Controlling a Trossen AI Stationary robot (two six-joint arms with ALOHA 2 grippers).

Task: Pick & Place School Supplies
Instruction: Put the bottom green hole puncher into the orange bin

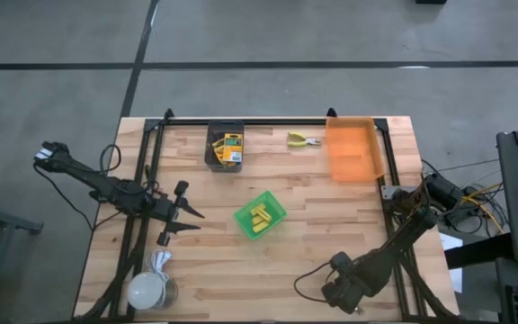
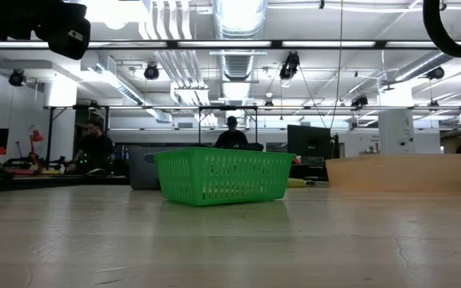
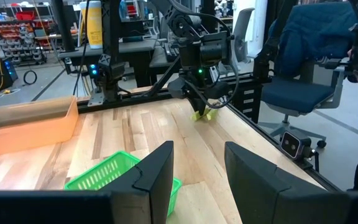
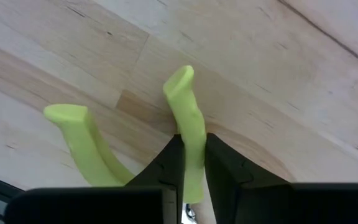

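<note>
My right gripper is near the table's near right corner, shut on a lime-yellow-handled tool that looks like pliers. In the high view the gripper hides this tool. My left gripper hovers open at the table's left, pointing toward the green bin, which holds small yellow blocks. Crayon boxes lie in the grey bin. A second pair of yellow-handled pliers lies flat on the wood between the grey bin and the orange bin. My right gripper pinches one of the tool's two handles between its two fingers, partway along it, coming from above and pointing down. The other handle lies free beside it. Both free ends point out across the table; whether they touch it I cannot tell.
A white round object sits at the near left corner. Black rails run along the table's left, right and far edges. Bare wood lies between the green bin and my right gripper. People sit at desks beyond the table.
</note>
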